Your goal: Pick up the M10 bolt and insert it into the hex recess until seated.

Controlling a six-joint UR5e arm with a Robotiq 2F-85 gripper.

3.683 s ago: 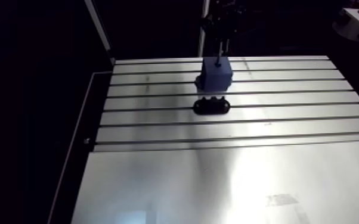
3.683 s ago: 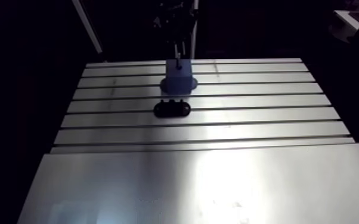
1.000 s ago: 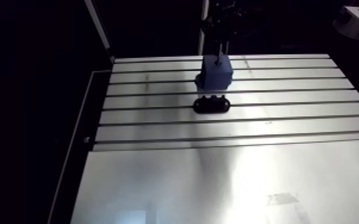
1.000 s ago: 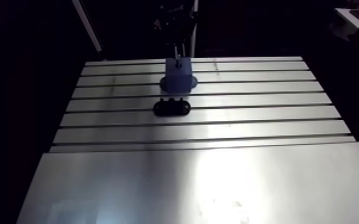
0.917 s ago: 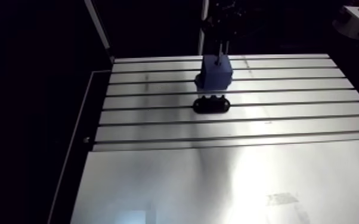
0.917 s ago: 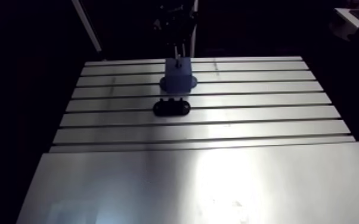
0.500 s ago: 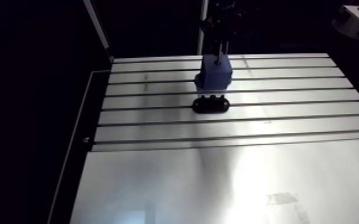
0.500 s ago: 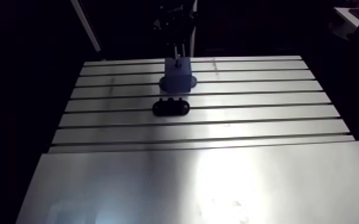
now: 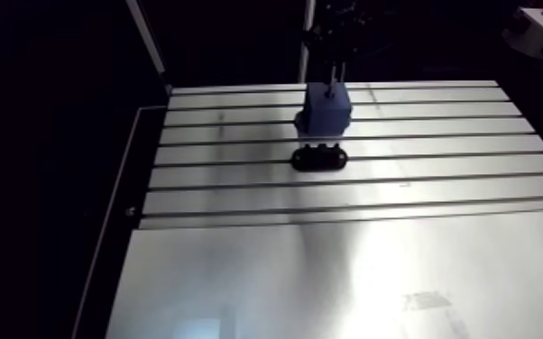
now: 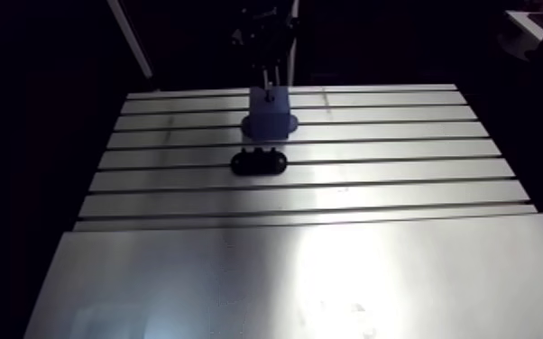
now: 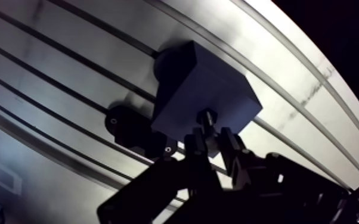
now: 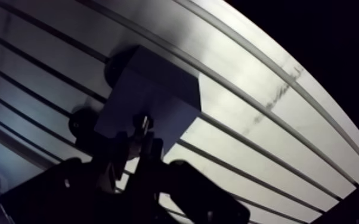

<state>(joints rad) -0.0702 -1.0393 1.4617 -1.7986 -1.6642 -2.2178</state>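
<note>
A blue block (image 9: 328, 110) stands on the slotted aluminium table (image 9: 437, 144) near its far edge; the hex recess in its top face is hidden. My gripper (image 11: 212, 142) hangs right above the block, shut on the M10 bolt (image 11: 207, 118). The bolt points down, with its end at the block's top face. In the arm view the bolt (image 9: 329, 87) shows as a thin upright pin between the dark gripper (image 9: 333, 54) and the block. Whether the bolt sits in the recess cannot be made out.
A flat black oval holder (image 9: 320, 160) with small holes lies on the table just in front of the blue block, also seen beside the block (image 11: 131, 127) in the wrist view. A smooth metal sheet (image 9: 329, 279) covers the near half of the table.
The whole arm view has shifted a little, so the camera moved. The gripper, bolt and block keep the same relation to each other.
</note>
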